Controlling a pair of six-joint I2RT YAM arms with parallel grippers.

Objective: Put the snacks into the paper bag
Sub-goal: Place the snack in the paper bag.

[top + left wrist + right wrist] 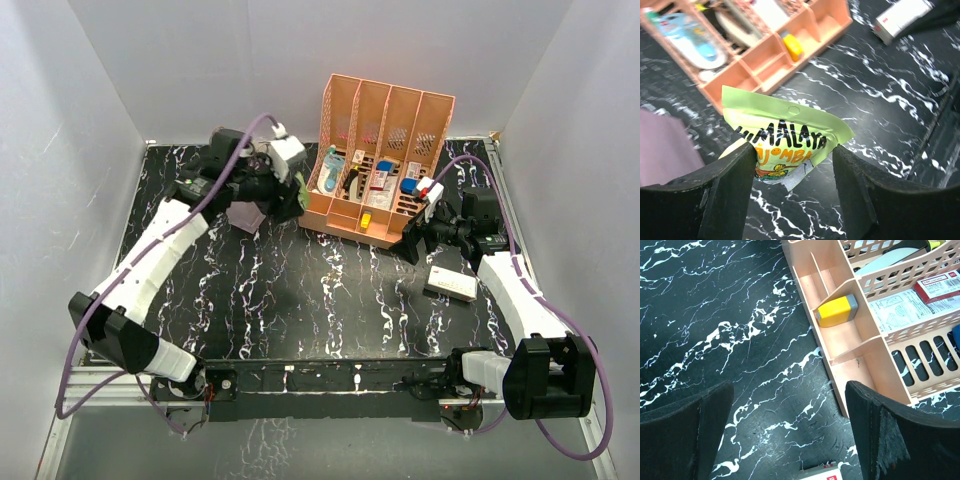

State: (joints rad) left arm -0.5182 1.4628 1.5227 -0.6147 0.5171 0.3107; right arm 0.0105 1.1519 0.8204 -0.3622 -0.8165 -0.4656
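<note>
left arm [160,250]: stretching out from its base toward the far left of the table, wrist tipping down right next to the paper bag [245,213]
left gripper [794,152]: fingers [715,195] squeezing in on both sides of the green snack packet [785,130], so it's gripping that
green snack packet: hanging in the gripper above the black marble table [330,300], black "HIMALAYA" lettering facing the wrist cam, sitting between the paper bag and the peach file rack [385,150], not in the bag yet
paper bag: standing upright on the table just left of the rack, pale lilac-pink. Can't tell what's inside from here
right arm [515,290]: running up the right side, wrist pointing at the rack's front right corner
right gripper [789,390]: jaws spreading wide with nothing between them, hovering over bare table just in front of the rack's low front tray
yellow item [836,310]: lying in that front tray
white box [450,283]: lying flat on the table just beside the right arm
</note>
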